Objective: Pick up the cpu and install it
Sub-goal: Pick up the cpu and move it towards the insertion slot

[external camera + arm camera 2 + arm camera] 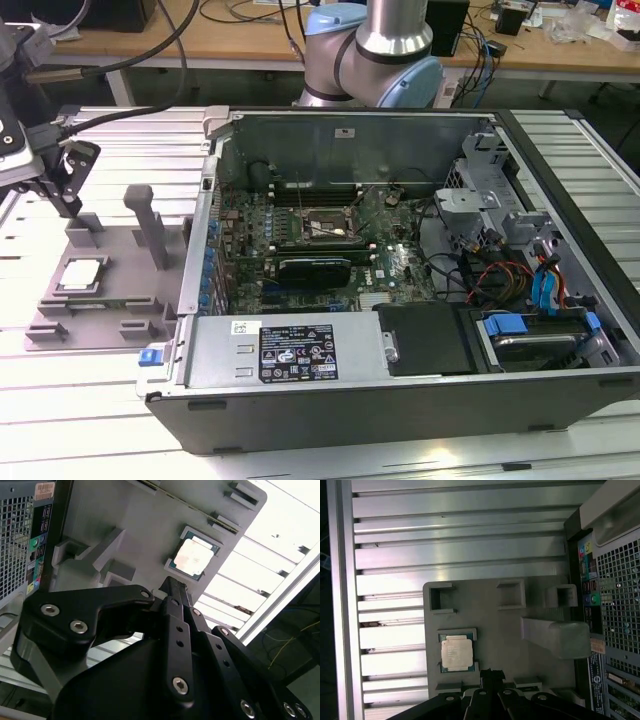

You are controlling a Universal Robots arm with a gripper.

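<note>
Gripper hangs at the far left of the exterior view, above the back edge of the grey fixture plate. In both wrist views its fingertips look drawn together into one narrow point with no gap that I can make out, and nothing is held between them. The cpu lies flat in its shallow square pocket on that plate, in the lower left of the exterior view, silvery top upward. It sits a little below the gripper tip in that frame and apart from it, untouched. In the second wrist view the cpu sits just beyond the tip of the gripper, so the tool is near the chip but not yet centred over it. As I judge it, the step in hand is the approach for the pick. Doing it well means lining the tip squarely over the chip's middle and coming down straight. It also means keeping off the pocket's raised lips and the tall post standing beside it toward the computer case. The chip is thin and light, so a tilted or off-centre contact could tip it in the pocket. The black socket inside the case lies well apart, near the frame's centre.
</note>
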